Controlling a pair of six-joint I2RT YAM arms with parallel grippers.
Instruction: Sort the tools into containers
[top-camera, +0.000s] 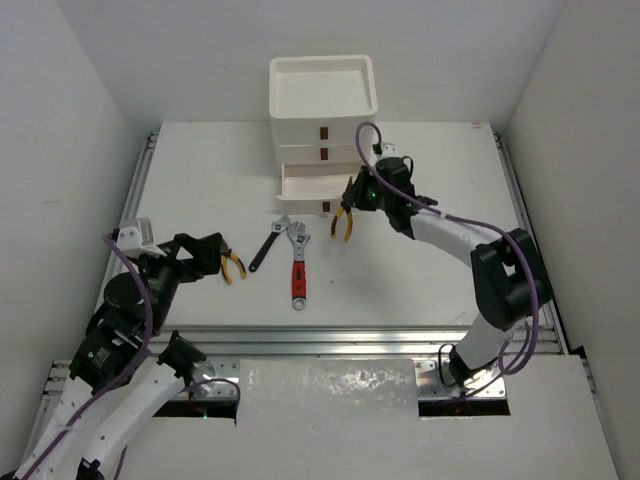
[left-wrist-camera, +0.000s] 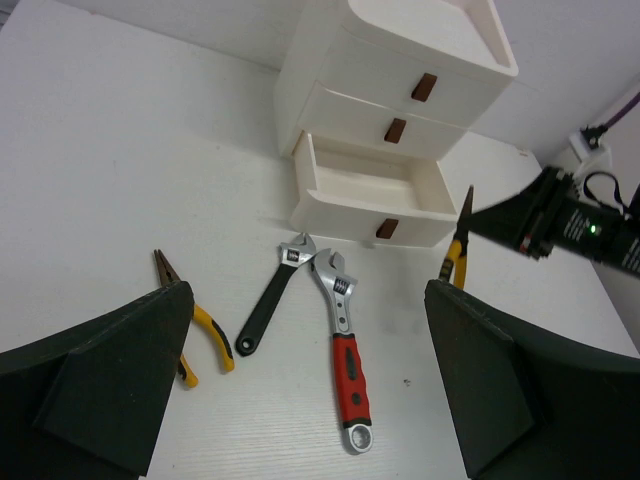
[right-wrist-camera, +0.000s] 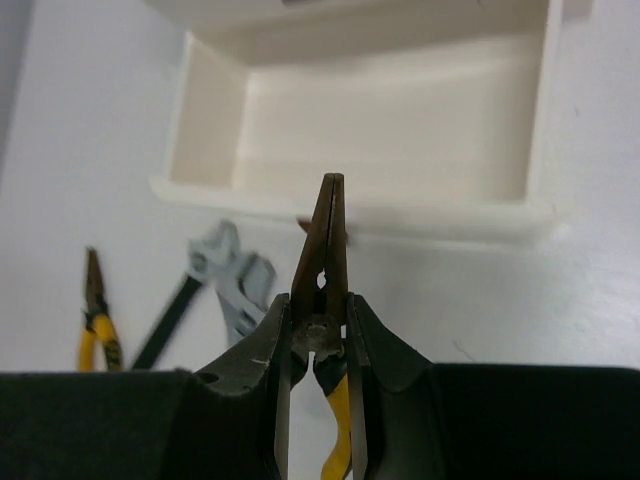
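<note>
Drawers stacked three high make a white unit (top-camera: 322, 135) at the middle of the desk's (top-camera: 430, 290) far edge, with a tray (top-camera: 322, 110) on top. The bottom drawer (top-camera: 300, 205) is pulled out toward the near edge; the upper two are pushed in.

Right gripper (top-camera: 352, 195) is clamped on pliers (top-camera: 345, 224), just in front of the bottom drawer near its right end. Nose is up, yellow handles hang down. Can't tell if the handles touch the desk. In the right wrist view the fingers (right-wrist-camera: 262, 350) pinch the pivot from both sides and the nose points at the drawer's front wall.

Left gripper (top-camera: 213, 255) is toward the left edge, nearer the near edge than the far one, jaws wide apart and gripping nothing. Second pliers (top-camera: 233, 266), yellow handles, lies flat just beside its fingertips on the side away from the left edge, nose toward the far edge.

Black wrench (top-camera: 266, 246) and red wrench (top-camera: 298, 268) lie flat mid-desk, between the second pliers and the held pair. Their steel heads are just beside each other, close in front of the bottom drawer. Black handle angles toward the near-left corner; red handle runs roughly straight toward the near edge.
</note>
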